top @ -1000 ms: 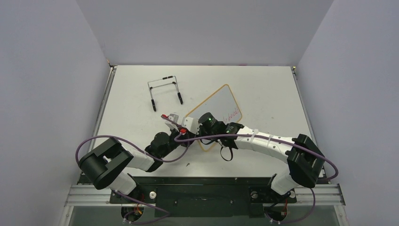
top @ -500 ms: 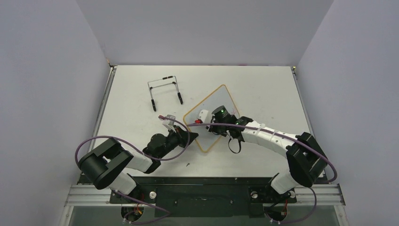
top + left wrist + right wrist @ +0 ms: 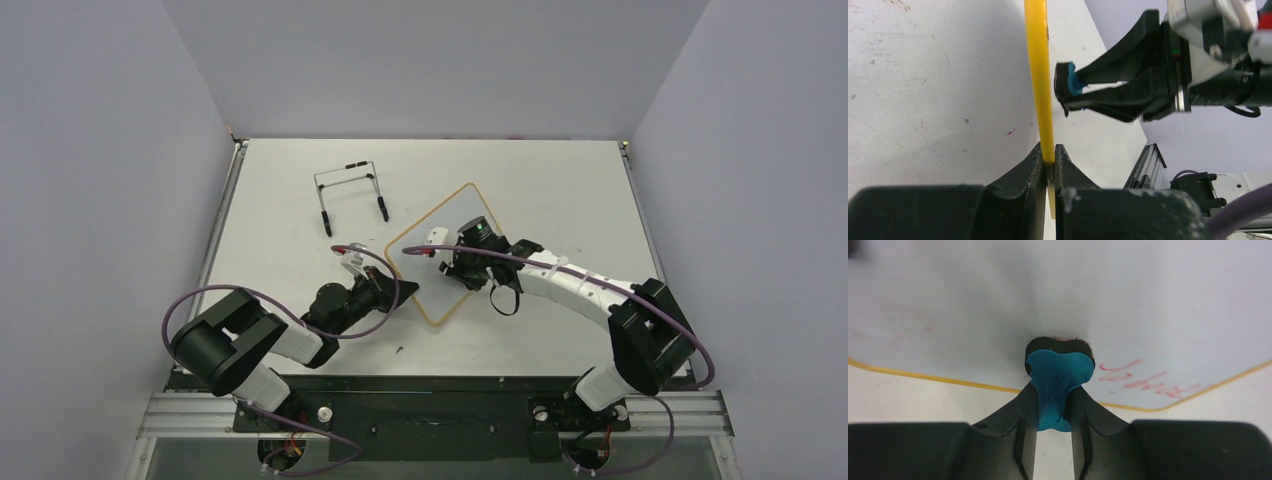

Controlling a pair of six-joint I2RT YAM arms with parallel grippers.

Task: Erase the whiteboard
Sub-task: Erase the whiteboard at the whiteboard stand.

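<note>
The whiteboard (image 3: 452, 208), white with a thin gold frame, sits diamond-wise at mid-table. My left gripper (image 3: 391, 285) is shut on its near-left edge. In the left wrist view the yellow frame (image 3: 1040, 75) runs edge-on into the closed left gripper (image 3: 1049, 156). My right gripper (image 3: 452, 262) hovers over the board's middle, shut on a blue eraser (image 3: 1058, 371) whose dark pad meets the board face (image 3: 973, 315). Red handwriting (image 3: 1148, 381) shows just right of the eraser, near the frame. The eraser (image 3: 1074, 83) and right fingers also appear in the left wrist view.
A silver wire easel stand (image 3: 350, 196) lies on the table behind and left of the board. Grey walls close in the table on three sides. The right arm (image 3: 570, 288) stretches across the board's right corner and hides it.
The right gripper has swept the eraser a little rightward across the board. The board has turned a little, and the left gripper has turned slightly with it.
</note>
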